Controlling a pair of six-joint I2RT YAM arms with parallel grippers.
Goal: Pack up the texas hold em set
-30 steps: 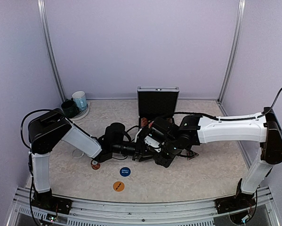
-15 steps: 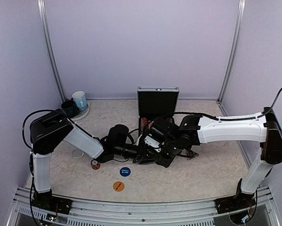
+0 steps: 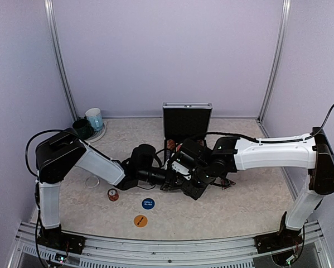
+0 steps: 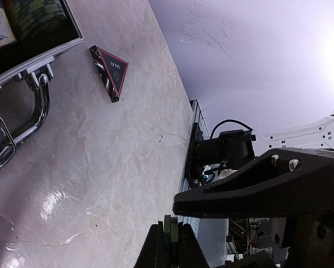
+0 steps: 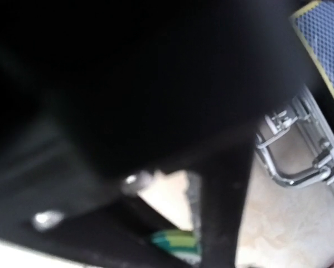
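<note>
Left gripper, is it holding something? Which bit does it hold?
Yes, it looks so. The left gripper pinches a single thin green chip, pressing on its two flat faces, with the chip's edge showing in between.

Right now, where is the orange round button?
Top view: the orange button lies left of centre near the table's front edge, just below the blue button.

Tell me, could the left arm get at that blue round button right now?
Probably within reach: the blue button lies uncovered close by the left gripper. But that gripper seems shut on a green chip, so it would have to release that first.
</note>
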